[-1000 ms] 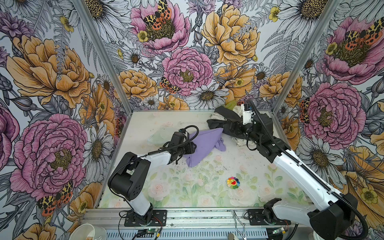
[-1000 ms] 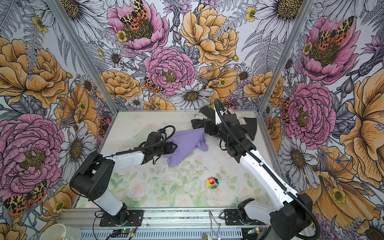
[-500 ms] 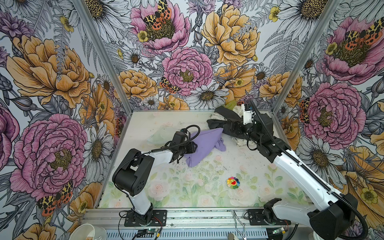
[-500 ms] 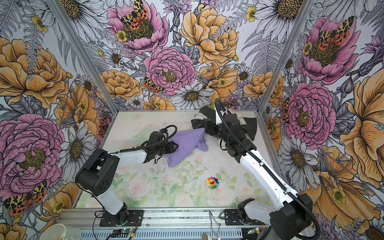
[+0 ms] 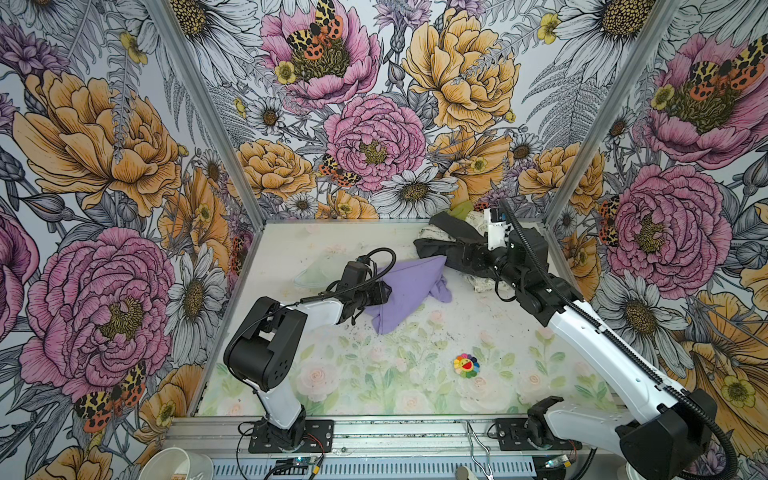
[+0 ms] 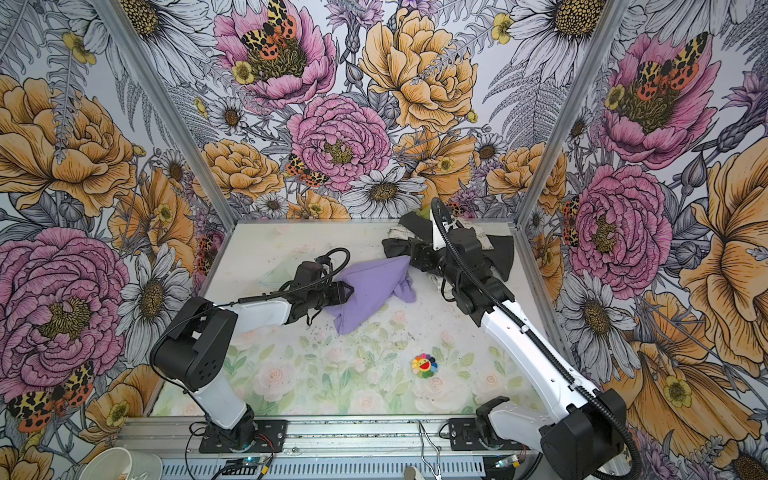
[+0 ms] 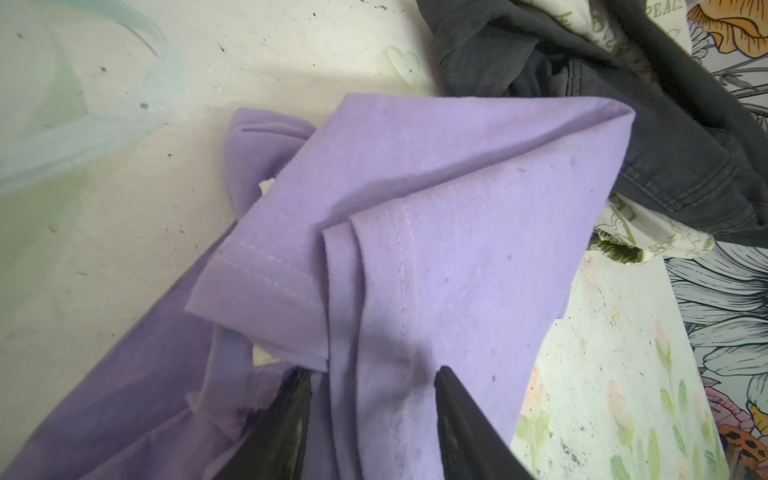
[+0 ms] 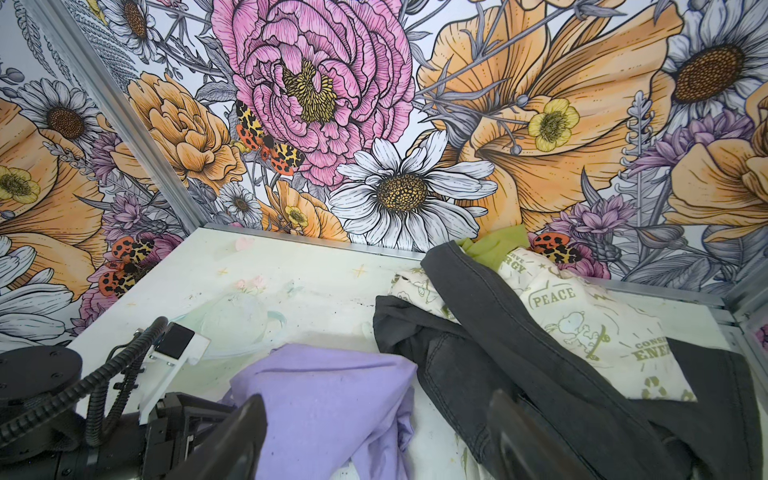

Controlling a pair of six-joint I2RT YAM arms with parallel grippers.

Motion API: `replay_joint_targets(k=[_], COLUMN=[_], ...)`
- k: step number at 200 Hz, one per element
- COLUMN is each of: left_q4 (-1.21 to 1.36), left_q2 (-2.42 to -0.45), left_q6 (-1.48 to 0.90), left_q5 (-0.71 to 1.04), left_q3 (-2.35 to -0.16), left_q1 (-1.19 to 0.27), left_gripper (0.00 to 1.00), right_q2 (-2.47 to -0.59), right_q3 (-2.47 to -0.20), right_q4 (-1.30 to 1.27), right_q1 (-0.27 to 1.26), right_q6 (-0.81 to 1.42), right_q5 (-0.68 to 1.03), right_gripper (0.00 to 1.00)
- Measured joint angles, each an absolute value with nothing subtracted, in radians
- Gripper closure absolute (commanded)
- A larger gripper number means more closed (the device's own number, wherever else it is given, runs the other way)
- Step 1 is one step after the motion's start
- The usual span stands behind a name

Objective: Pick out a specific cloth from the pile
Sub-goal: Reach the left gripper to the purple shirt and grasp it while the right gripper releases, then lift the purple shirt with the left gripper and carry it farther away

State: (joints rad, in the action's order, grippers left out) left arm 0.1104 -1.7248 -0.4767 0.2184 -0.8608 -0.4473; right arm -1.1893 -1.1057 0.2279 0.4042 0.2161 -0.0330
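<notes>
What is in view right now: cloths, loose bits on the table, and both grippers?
lavender cloth: one, plain purple, mid-table
dark grey garment: one, dark grey, far right corner, over the cream cloth
cream printed cloth: one, cream with green print, far right corner
lime-green fabric: one, lime green, against the back wall
flower toy: one, rainbow, front of table
white cup: one, white, below the front rail
table: one, pale floral
left gripper: black, part open, at the lavender cloth
right gripper: black, open, holding nothing

A lab-style robot test booth: flower-printed panel walls [image 5: 374, 137] in silver aluminium framing [image 5: 203, 104] enclose a pastel floral tabletop [image 5: 374, 386] beneath the jaws.
</notes>
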Motion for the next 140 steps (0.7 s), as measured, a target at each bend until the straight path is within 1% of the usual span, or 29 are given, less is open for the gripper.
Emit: replay_joint_targets(k=[23,29,48,62,89,122,140], left_q4=[0.114,0.117,0.122,0.124,0.135,0.139,0.138], left_q2=[-1.759,-1.768,-1.787,-1.789,-1.789,-1.779,-1.742], left_q6=[-0.479,-0.483,-0.493,-0.500,-0.503,-0.510,-0.509], left_q5=[0.220,0.221,0.228,0.233,0.241,0.246,0.244], left_q3=[-0.881,-0.885,-0.890,-0.890,-0.890,-0.890,-0.888], left_q1=[-0.449,-0.450,-0.449,-0.449,-0.450,-0.450,-0.450], left_gripper=[0.53,0.57,0.66,0.75,1.00,1.00,1.00], right_q2=[-1.189,-1.189,-1.188,-1.185,-1.180,-1.176,-1.176], right_q3=[-1.102,-1.101,-1.100,-1.100,-1.098,-1.089,-1.083], right_q4=[0.228,0.228,0.228,0.228,0.228,0.228,0.228], right_q1=[0.404,0.404,0.402,0.401,0.400,0.398,0.398], right_q6=[0.216,0.216,0.216,0.216,0.216,0.216,0.216], right_q5=[-0.033,-0.032,-0.032,-0.030,-0.030,-0.030,-0.030], right_gripper=[0.16,0.16,0.16,0.16,0.16,0.16,0.16])
